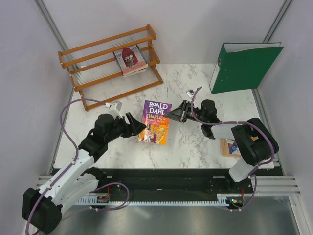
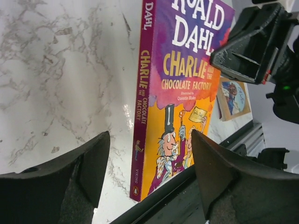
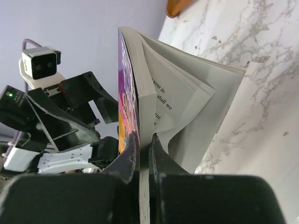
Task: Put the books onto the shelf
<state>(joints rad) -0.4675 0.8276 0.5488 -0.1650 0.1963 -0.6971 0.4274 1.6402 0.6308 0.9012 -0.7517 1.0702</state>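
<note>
1. Pinching the yellow-purple book (image 1: 156,122) by its right edge, the right claw (image 1: 179,113) is clamped tight on the cover and some pages; loose pages fan out beside it.
2. This book is at mid-worktop (image 1: 195,83), in front of the shelf (image 1: 98,49).
3. The left claw (image 1: 137,124) gapes wide just beside the spine, holding nothing.
4. Both arms reach inward, low over the worktop.

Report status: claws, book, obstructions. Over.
Right claw shut on Charlie book, cover edge pinched, pages fanning loose. Left claw open at its spine. Pink book on shelf; route unblocked.
</note>
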